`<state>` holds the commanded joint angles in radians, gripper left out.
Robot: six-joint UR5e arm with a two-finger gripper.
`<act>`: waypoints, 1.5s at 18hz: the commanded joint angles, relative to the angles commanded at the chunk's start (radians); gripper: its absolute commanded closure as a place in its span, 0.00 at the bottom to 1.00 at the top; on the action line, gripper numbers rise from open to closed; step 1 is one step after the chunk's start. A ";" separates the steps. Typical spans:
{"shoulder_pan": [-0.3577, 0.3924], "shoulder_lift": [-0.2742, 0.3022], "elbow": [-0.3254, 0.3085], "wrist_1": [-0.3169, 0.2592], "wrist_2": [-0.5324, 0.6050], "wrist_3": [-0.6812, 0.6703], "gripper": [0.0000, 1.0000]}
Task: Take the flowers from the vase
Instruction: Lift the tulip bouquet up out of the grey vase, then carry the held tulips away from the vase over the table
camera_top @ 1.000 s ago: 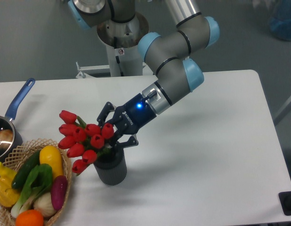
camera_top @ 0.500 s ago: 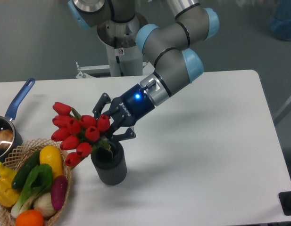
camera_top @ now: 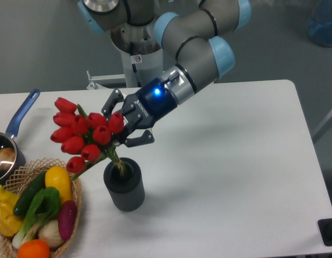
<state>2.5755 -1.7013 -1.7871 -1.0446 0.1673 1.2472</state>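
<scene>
A bunch of red tulip flowers leans up and to the left above the dark grey ribbed vase, which stands upright near the table's front left. Only the lower green stems still reach into the vase's mouth. My gripper is shut on the flowers just below the buds, coming in from the right at a slant with its blue light on. The fingers partly hide behind the buds.
A wicker basket of colourful vegetables sits immediately left of the vase, under the flower heads. A blue-handled saucepan stands at the left edge. The robot's base column rises at the back of the white table.
The gripper has risen and moved slightly left with the flowers, drawing the bunch up so that more stem shows above the vase's mouth. The vase stayed in place.
</scene>
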 joint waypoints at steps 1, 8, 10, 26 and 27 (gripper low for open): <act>0.000 0.005 0.000 0.000 -0.006 -0.008 0.61; 0.003 0.057 0.005 -0.002 -0.077 -0.049 0.61; 0.008 0.072 0.006 -0.002 -0.078 -0.066 0.62; 0.150 0.098 0.014 -0.008 -0.114 -0.141 0.78; 0.176 0.097 0.014 -0.005 -0.114 -0.141 0.78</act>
<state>2.7517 -1.6045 -1.7733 -1.0493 0.0537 1.1060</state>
